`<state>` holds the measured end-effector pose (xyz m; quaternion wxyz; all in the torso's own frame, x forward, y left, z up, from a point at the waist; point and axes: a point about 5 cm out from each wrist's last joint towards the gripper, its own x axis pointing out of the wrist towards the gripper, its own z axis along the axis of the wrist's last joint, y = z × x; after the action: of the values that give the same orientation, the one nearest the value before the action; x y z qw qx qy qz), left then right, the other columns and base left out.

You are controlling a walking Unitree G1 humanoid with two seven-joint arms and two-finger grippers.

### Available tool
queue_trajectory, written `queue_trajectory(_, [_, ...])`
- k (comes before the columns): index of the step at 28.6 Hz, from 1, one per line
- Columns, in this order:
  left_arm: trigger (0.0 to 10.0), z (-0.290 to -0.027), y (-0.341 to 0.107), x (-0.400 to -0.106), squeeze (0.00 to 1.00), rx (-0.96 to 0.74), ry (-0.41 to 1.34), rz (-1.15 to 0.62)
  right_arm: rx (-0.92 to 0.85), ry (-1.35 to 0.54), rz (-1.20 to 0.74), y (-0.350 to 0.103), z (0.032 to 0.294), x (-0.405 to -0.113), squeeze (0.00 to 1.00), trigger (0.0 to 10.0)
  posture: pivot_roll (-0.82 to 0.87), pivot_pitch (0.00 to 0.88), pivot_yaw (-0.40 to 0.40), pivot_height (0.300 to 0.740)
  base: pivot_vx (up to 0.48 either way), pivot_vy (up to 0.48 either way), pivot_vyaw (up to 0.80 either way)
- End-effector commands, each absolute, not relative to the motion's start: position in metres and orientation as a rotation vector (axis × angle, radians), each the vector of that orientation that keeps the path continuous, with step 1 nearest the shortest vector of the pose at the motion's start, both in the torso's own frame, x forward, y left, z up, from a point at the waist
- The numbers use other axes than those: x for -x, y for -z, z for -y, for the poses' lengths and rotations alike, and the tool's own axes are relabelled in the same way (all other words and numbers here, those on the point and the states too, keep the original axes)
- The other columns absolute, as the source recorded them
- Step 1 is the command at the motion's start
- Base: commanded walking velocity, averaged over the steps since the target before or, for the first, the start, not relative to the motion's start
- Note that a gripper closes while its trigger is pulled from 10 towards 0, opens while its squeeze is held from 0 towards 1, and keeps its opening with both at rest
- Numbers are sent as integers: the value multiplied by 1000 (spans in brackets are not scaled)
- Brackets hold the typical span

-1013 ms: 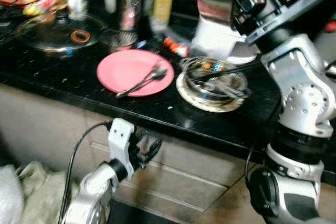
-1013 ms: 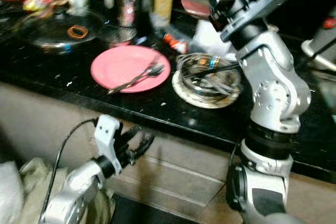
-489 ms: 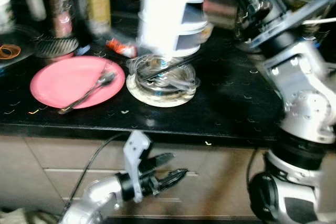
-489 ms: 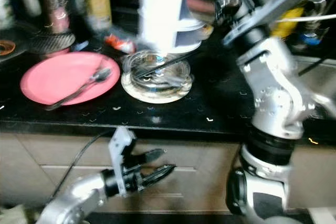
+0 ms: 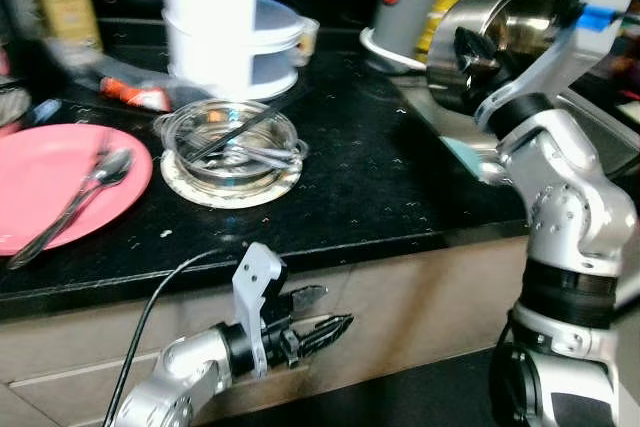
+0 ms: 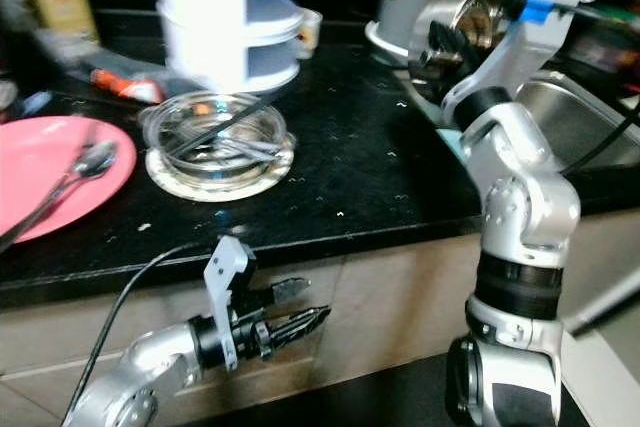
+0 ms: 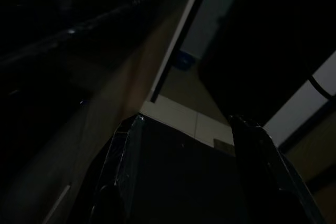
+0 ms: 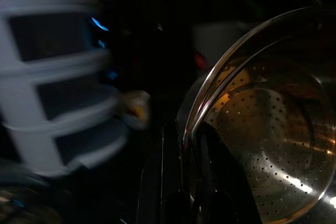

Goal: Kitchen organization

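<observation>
The steel colander [image 5: 490,42] is being held aloft above the right end of the black counter [image 5: 380,187], tilted on its side with its open mouth facing the right arm. The right gripper [image 8: 181,182] is pinching its rim, 1 finger inside and 1 outside, nearly closed on the thin wall. The sink [image 6: 575,122] is lying just beyond the counter's right end, nearest this arm. The left gripper [image 5: 320,325] is hanging idle below the counter edge, fingers parted and empty.
</observation>
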<state>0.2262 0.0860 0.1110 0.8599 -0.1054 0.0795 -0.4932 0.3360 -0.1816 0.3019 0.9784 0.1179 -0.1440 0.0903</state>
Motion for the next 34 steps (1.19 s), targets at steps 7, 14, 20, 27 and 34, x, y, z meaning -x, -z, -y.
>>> queue_trajectory(7, [10000, -81, -112, -226, 0, 212, 1029, -170, -4, -174, 217, -276, 170, -334, 0, 10000, 147, 17, -153, 740, 0, 0, -321])
queue_trajectory(14, [10000, -77, -117, -224, 0, 207, 1051, -146, 51, -271, 202, -265, 145, -329, 0, 10000, 145, 17, -151, 740, 0, -174, 0])
queue_trajectory(20, [10000, -73, -123, -226, 0, 218, 1035, -116, 89, -327, 191, -258, 131, -326, 0, 10000, 145, 19, -155, 740, 0, -373, 0])
queue_trajectory(27, [10000, -71, -129, -229, 0, 237, 1022, -89, 106, -352, 221, -256, 126, -322, 0, 10000, 147, 0, -159, 740, 0, -376, 0])
queue_trajectory(34, [10000, -66, -132, -229, 0, 248, 1033, -76, 63, -364, 254, -260, 125, -320, 0, 10000, 145, 2, -157, 740, 0, -379, 0])
